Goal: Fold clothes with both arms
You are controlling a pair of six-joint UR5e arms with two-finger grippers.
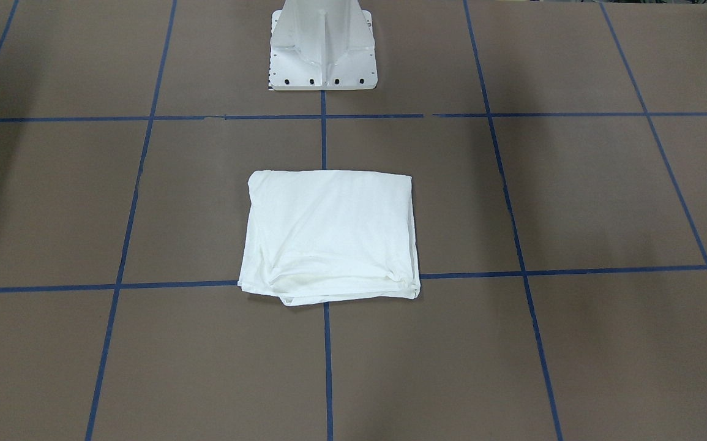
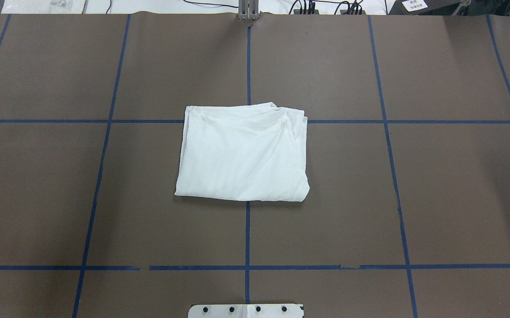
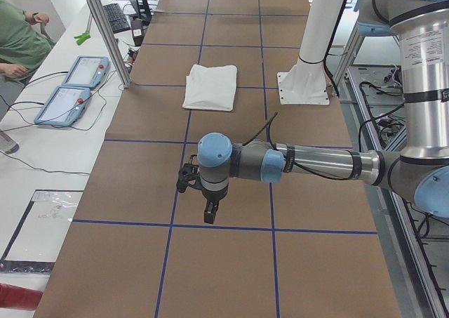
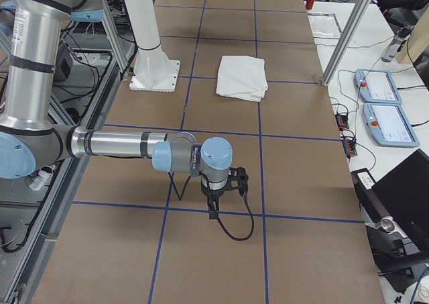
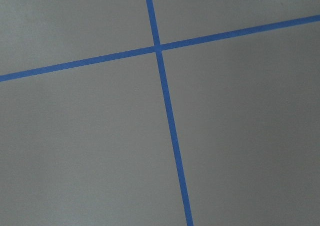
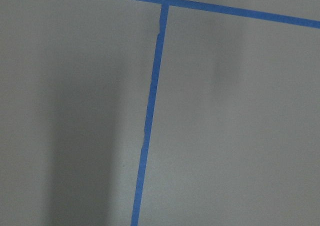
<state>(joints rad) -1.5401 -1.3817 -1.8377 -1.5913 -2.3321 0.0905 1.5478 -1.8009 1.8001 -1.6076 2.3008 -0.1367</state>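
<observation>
The clothes (image 1: 329, 236) lie folded into a white rectangle at the middle of the brown table, also in the overhead view (image 2: 242, 154) and both side views (image 3: 210, 86) (image 4: 242, 77). Neither arm touches them. The left gripper (image 3: 209, 213) hangs over bare table far toward the table's left end, and only the exterior left view shows it. The right gripper (image 4: 212, 210) hangs likewise toward the right end, shown only in the exterior right view. I cannot tell whether either is open or shut. Both wrist views hold only table and blue tape lines.
The white pedestal base (image 1: 322, 49) stands behind the shirt on the robot's side. Blue tape lines (image 2: 247, 234) grid the table. Two teach pendants (image 3: 70, 93) and a seated person (image 3: 17, 44) are beside the far long edge, and a laptop (image 4: 402, 190) sits there too.
</observation>
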